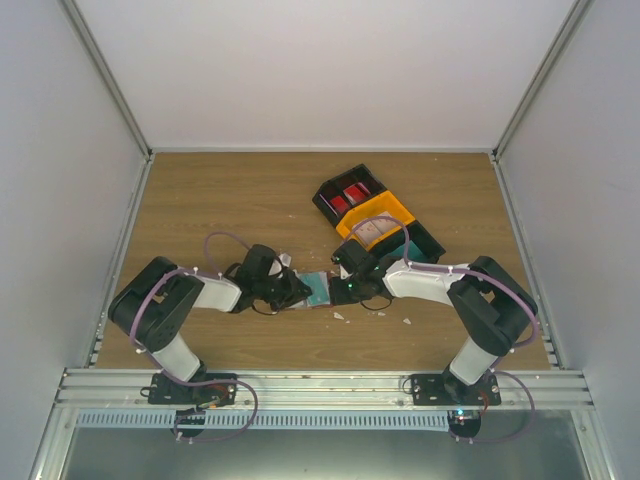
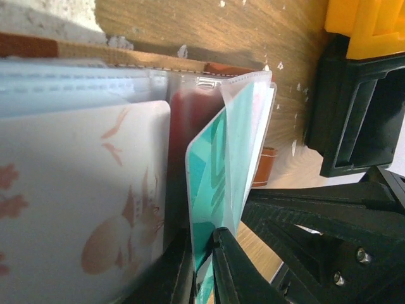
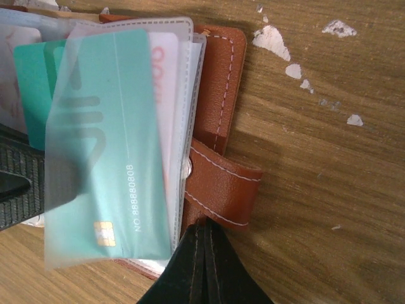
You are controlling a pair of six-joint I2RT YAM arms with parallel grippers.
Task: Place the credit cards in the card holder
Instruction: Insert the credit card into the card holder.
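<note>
The card holder (image 3: 218,114) lay open on the tabletop (image 3: 329,190) between the two end effectors, near the bin tray (image 1: 377,215). In the right wrist view the teal card (image 3: 107,158) had its long axis running up and down the picture, chip end lowest, under a frosted sleeve (image 3: 183,63). It read "NO" and a run of eights. The card behind (image 3: 161,69) bore red lettering too hidden to read.

Only the left wrist view showed a white card (image 2: 82,209) printed with reddish animal figures. It also showed the left end effector (image 2: 205,275) narrow, slightly open around the teal card's edge. The right end effector (image 3: 204,259) was closed, its tips against the snap tab (image 3: 221,190).
</note>
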